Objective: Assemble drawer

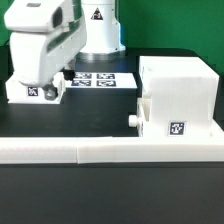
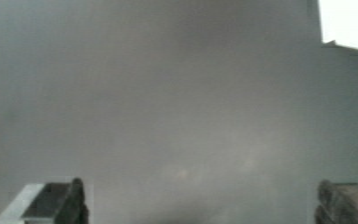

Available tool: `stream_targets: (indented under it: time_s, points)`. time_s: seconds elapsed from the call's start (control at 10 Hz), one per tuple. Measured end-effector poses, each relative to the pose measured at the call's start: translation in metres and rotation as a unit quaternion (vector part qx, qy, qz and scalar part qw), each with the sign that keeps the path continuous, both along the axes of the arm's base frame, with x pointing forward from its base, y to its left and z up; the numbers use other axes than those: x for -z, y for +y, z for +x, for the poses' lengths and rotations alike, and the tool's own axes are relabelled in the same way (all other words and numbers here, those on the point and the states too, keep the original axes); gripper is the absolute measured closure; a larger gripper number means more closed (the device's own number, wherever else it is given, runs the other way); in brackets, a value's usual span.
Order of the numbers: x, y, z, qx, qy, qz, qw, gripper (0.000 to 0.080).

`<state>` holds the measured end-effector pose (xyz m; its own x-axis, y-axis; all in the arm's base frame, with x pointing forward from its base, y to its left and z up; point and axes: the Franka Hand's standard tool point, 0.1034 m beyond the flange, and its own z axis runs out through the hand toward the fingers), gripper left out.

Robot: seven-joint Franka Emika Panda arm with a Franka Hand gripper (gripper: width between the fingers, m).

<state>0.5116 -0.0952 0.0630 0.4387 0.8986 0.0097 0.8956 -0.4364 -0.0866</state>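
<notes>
The arm hangs low at the upper left of the exterior view, and its pincer [image 1: 45, 82] is down at a small white drawer part [image 1: 35, 90] that bears a black tag, lying on the dark counter [image 1: 70, 122]. In the wrist view the two fingertips [image 2: 55, 203] stand wide apart at the lower corners of the frame, with only a grey blur between them, so the pincer is spread and holds nothing that can be seen. Whether the fingers straddle the small part or hover just over it cannot be told from here.

The larger white drawer box [image 1: 178, 95] sits at the right of the exterior view, a round knob [image 1: 133, 119] on its left face, resting close behind a long white rail [image 1: 110, 151] that runs across the front of the counter. The marker board [image 1: 98, 79] lies flat behind the arm, between the small part and the box.

The step in hand looks like picking up the small part. To do it well, the fingers should come down square on either side, centred on the part's thickness, so that closing does not twist or push it along the counter. Closing should be slow until both pads bear evenly. After the lift, the part needs carrying toward the right of the frame, clear over the marker board, keeping its edges level with the box for a straight fit.
</notes>
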Motion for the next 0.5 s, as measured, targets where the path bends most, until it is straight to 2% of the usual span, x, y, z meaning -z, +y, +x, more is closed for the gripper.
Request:
stream_targets:
  time_s: [0.3, 0.5]
  points:
    - [-0.009, -0.003, -0.026, 0.15, -0.014, -0.015, 0.989, 0.015]
    - [-0.009, -0.002, -0.026, 0.204, -0.011, -0.013, 0.979, 0.015]
